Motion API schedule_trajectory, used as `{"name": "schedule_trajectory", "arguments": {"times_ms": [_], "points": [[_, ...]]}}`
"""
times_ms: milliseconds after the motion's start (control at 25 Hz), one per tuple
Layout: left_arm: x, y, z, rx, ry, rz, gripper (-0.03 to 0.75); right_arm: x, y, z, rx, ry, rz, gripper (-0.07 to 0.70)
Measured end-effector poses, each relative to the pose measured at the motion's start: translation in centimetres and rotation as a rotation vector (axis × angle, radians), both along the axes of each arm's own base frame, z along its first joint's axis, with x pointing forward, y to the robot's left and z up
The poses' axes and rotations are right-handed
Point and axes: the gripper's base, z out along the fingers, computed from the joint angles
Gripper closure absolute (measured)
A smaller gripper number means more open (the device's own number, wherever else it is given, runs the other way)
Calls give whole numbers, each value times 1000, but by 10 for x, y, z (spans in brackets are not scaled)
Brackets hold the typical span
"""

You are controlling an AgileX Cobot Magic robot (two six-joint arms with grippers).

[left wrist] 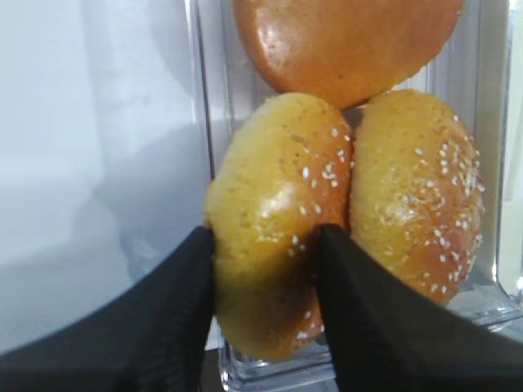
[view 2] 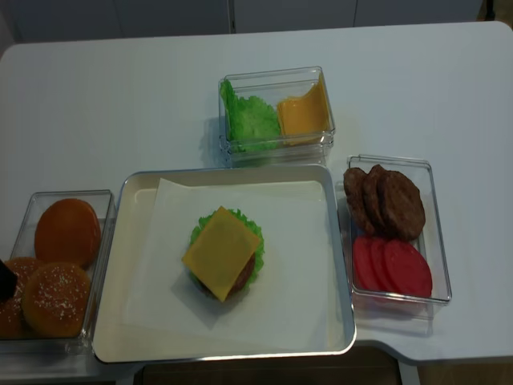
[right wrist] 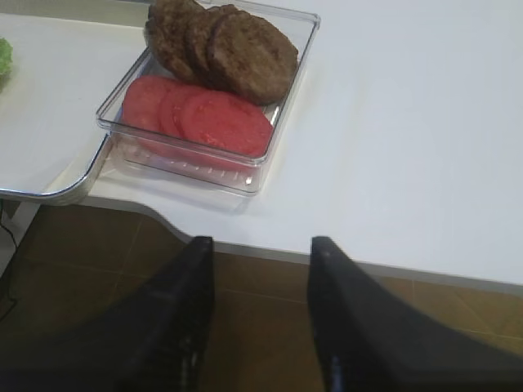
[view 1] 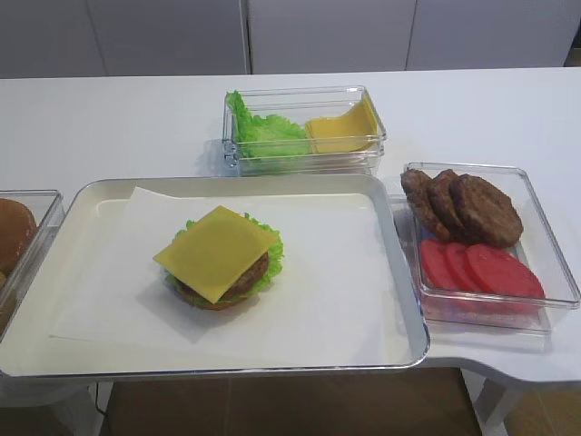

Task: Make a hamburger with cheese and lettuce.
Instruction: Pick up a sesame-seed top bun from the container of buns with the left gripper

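At the far left, a clear bun box holds a plain brown bun and two sesame-topped buns. In the left wrist view, the left hand has its fingers set on either side of one sesame bun, touching its flanks; the bun is not yet lifted from the box.

In the middle, the metal tray carries white paper with the unfinished hamburger: bottom bun, lettuce frilling round the brown patty, and the cheese lying square on top. Only the sesame crown appears to be missing, so the task looks nearly done.

Behind the tray sits a box of spare lettuce and cheese slices. To the right, a box holds patties and tomato slices. The right hand hangs off the desk edge, holding nothing; its fingers show a gap, as it is only partly open.
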Motion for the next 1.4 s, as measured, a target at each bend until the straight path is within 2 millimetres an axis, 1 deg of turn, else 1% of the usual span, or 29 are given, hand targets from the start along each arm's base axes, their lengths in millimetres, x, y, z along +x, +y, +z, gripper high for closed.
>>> {"name": "schedule_trajectory", "arguments": {"times_ms": [280,440,760,1280,1400], "points": [[1,0,4,-1,-2,-10,442,0,0,0,0,0,0,342],[5,3,13,11,-21,-15,489,0,0,0,0,0,0,342],[5,2,20,18,-52,-13,511,0,0,0,-2,0,1,342],[3,0,25,18,-70,-12,601,0,0,0,-2,0,1,342],[3,-1,26,21,-73,-12,609,0,0,0,-2,0,1,342]]}}
